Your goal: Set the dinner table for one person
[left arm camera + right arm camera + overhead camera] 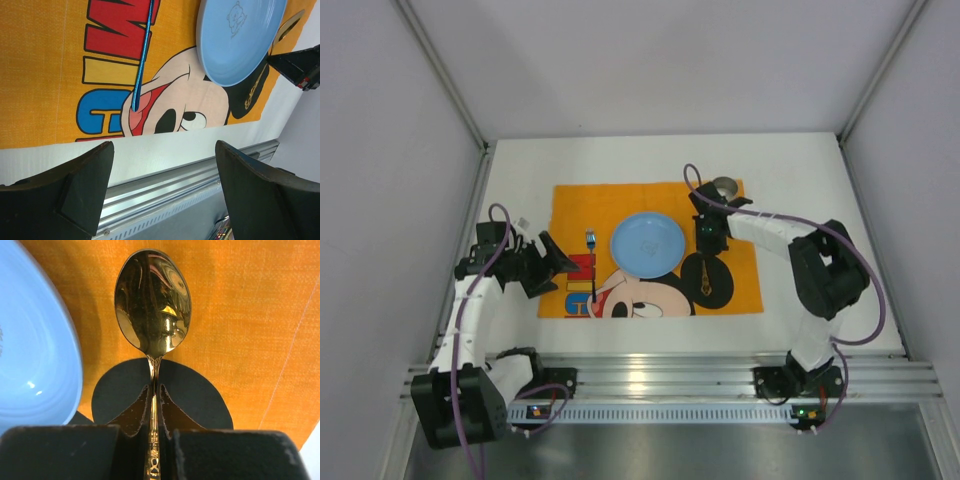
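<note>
On the white dinner table (800, 170) lies an orange Mickey Mouse placemat (570, 210). A light blue plate (647, 244) sits at its middle, with a blue fork (591, 262) to its left. My right gripper (155, 387) is shut on the handle of a gold spoon (152, 300). It holds the spoon low over the placemat just right of the plate (30, 350), the bowl above Mickey's black ear. My left gripper (162, 145) stands open and empty at the placemat's left edge, left of the fork (142, 55).
A small metal cup (725, 186) stands at the placemat's far right corner, just behind the right arm. An aluminium rail (670, 375) runs along the table's near edge. White walls close in the table on three sides.
</note>
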Controlling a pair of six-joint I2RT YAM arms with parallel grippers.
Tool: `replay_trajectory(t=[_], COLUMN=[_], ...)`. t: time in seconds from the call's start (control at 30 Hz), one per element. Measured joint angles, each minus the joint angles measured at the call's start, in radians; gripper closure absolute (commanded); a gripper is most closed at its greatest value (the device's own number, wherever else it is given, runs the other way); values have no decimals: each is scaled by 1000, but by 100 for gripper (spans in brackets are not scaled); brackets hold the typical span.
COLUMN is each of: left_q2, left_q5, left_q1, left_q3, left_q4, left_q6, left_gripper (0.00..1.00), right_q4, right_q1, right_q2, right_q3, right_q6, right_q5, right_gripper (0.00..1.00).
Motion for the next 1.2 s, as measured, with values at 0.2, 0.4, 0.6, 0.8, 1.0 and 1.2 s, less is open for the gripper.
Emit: replay_trajectory(t=[0.2, 0.4, 0.6, 0.8, 1.0, 1.2], left_q2=[0, 1, 1, 1, 3, 38], left_q5=[0, 0, 0, 1, 1, 1], left_q1=[0, 0, 0, 0, 0, 0], left_q3=[0, 0, 0, 0, 0, 4], left_q4=[0, 0, 0, 0, 0, -3], left_q6=[0, 0, -4, -3, -4, -10], left_gripper=[13, 13, 13, 12, 12, 13], right_q4=[8, 4, 0, -34, -49, 2], right_q1=[0, 0, 0, 1, 29, 125], right_q2=[39, 60, 60, 10, -330, -824], right_q3=[33, 33, 34, 45, -5, -202], right_q6=[8, 20, 23, 22, 0, 7], right_q5=[15, 27, 32, 33, -2, -111], right_gripper=[97, 81, 79, 79, 64, 3])
